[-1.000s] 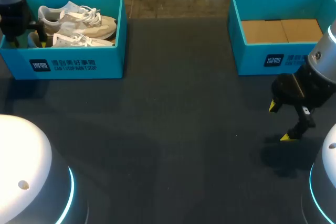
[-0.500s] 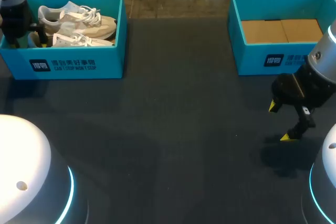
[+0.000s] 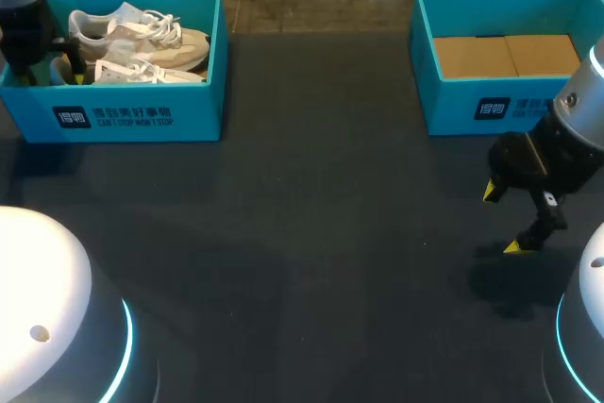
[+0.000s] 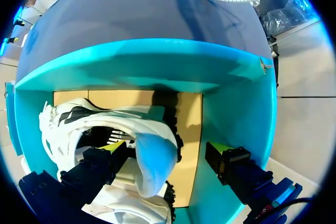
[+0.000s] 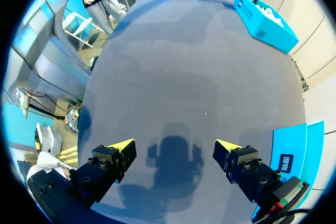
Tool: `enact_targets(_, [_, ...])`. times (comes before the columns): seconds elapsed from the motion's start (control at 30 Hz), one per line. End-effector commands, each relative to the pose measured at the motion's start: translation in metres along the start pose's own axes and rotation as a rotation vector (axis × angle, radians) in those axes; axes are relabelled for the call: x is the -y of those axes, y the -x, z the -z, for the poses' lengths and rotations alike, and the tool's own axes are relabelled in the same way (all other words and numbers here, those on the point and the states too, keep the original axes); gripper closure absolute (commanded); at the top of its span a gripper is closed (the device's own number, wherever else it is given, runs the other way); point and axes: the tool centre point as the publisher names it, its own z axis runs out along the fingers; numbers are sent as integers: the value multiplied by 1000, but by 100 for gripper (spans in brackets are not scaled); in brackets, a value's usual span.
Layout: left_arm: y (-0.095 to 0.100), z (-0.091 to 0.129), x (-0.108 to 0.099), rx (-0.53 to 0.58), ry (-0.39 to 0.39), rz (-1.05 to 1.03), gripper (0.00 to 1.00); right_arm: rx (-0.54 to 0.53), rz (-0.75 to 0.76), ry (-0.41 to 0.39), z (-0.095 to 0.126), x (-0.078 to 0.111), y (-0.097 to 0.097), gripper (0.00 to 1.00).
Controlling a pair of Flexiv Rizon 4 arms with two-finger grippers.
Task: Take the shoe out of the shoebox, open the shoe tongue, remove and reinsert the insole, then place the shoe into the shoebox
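Observation:
A teal shoebox [image 3: 142, 118] at the table's far left holds a pair of white laced shoes [image 3: 142, 40]. My left arm [image 3: 24, 35] hangs over the box's left end. In the left wrist view my left gripper [image 4: 167, 148] is open inside the box. The heel of one white shoe [image 4: 155, 161] lies between its fingers; one finger [image 4: 113, 149] is at the shoe's opening, while the other [image 4: 223, 153] stands apart near the box wall [image 4: 236, 108]. My right gripper [image 3: 503, 221] [image 5: 175, 145] hovers open and empty over bare table at the right.
A second teal box [image 3: 472, 106] [image 5: 289, 156] with a bare cardboard floor stands at the far right, just behind my right gripper; it shows beside that gripper in the right wrist view. The dark table top [image 3: 311, 233] stretches between the two boxes.

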Motion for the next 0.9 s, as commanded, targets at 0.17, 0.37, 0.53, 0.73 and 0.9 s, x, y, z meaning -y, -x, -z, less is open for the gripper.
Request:
enact_targets(0.17, [0, 11, 0, 4, 11, -9, 0, 1, 0, -2, -1, 0, 0, 0])
enact_targets(0.37, [9, 10, 2, -5, 3, -24, 0, 1, 0, -2, -1, 0, 0, 0])
enact_targets(0.53, [11, 7, 4, -8, -6, -27, 0, 1, 0, -2, -1, 0, 0, 0])
enact_targets(0.73, [13, 5, 6, -7, -10, -26, 0, 1, 0, -2, -1, 0, 0, 0])
enact_targets(0.9, [12, -1, 9, -10, -22, -19, 0, 1, 0, -2, -1, 0, 0, 0])
